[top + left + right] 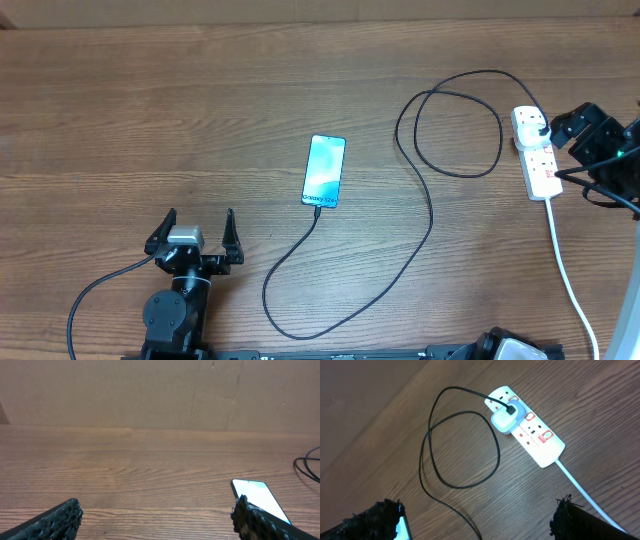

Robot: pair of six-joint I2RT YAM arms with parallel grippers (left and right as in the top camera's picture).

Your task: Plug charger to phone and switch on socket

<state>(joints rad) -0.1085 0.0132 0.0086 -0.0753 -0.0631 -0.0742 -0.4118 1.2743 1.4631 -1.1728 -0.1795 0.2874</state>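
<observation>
Left gripper (200,222): stationed at the near left of the table (150,100), fingers spread wide apart with nothing between them. The left wrist view confirms bare wood between the two pads.

Phone (324,171): lying flat near the table's centre, to the right of and beyond the left gripper, well apart from it. The screen faces up and is lit pale blue.

Cable (432,215): thin and black. One end meets the near short edge of the phone and appears seated there (the joint is too small to confirm). From there it sweeps toward the near edge, runs right and away, forms one loose loop, and ends at the power strip.

Power strip (537,155): white, at the far right, its thick white cord trailing toward the near edge. A pale adapter (505,417) sits in the middle outlet, with the cable's black end in it. Switch position cannot be determined.

Right gripper (475,517): just beside the strip, fingers wide apart, holding nothing.
</observation>
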